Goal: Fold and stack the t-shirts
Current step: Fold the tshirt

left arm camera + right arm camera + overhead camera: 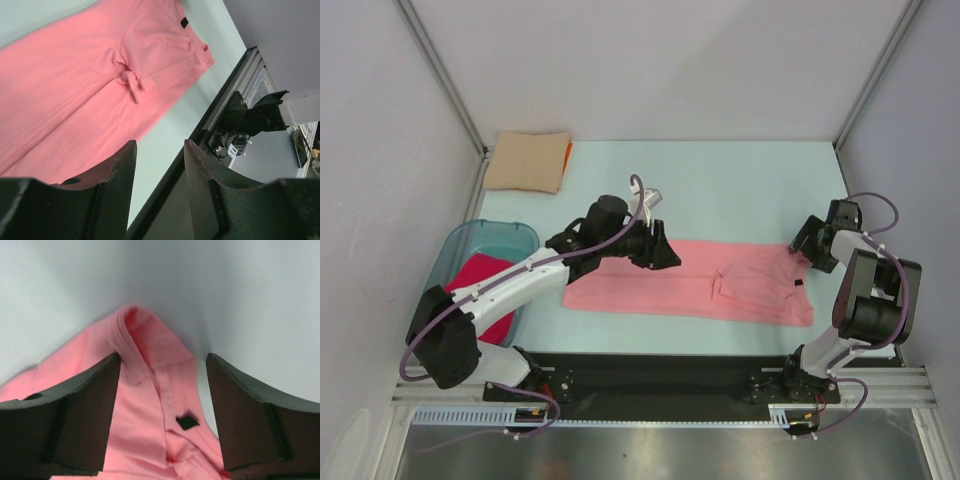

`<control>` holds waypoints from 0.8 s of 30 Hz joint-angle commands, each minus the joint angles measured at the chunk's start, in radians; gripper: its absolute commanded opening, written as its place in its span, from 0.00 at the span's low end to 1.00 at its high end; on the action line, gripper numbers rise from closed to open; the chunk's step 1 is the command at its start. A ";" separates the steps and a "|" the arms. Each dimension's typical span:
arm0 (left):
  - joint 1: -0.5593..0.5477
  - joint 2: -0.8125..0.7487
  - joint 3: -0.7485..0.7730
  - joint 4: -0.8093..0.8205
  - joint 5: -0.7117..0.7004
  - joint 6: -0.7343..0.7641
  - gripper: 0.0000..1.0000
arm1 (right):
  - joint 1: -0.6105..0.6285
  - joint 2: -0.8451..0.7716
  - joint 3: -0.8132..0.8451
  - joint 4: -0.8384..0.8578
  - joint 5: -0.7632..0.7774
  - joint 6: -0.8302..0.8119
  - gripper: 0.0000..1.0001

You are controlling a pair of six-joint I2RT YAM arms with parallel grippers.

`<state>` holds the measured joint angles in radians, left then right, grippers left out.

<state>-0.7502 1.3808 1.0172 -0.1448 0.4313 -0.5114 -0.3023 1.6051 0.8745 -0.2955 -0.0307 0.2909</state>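
A salmon-pink t-shirt lies folded lengthwise into a long strip across the middle of the table, its small dark label near the right end. My left gripper is open and empty, hovering over the strip's far edge; the wrist view shows the shirt beyond its fingers. My right gripper is open just above the shirt's collar end, the label between its fingers. A folded tan shirt lies on an orange one at the back left. A crimson-pink shirt sits in the tub.
A translucent teal plastic tub stands at the left, under my left arm. Grey walls close the back and sides. A black rail runs along the table's near edge, also seen in the left wrist view.
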 commanded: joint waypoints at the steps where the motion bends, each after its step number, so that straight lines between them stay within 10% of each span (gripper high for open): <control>1: 0.034 -0.045 -0.028 -0.006 0.032 0.039 0.49 | 0.005 0.041 0.031 0.059 0.029 -0.035 0.73; 8: 0.075 -0.037 -0.060 0.011 0.075 0.031 0.48 | 0.054 0.099 0.023 0.128 -0.005 -0.027 0.44; 13: 0.097 -0.037 -0.062 0.016 0.063 0.031 0.48 | 0.066 0.133 0.040 0.199 0.012 0.008 0.00; 24: 0.212 0.023 -0.002 -0.065 -0.051 0.086 0.51 | 0.195 0.545 0.827 0.005 0.103 -0.160 0.00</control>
<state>-0.5739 1.3758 0.9638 -0.1825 0.4309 -0.4797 -0.1528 2.0724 1.4334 -0.1951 0.0250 0.2218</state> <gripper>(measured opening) 0.507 0.031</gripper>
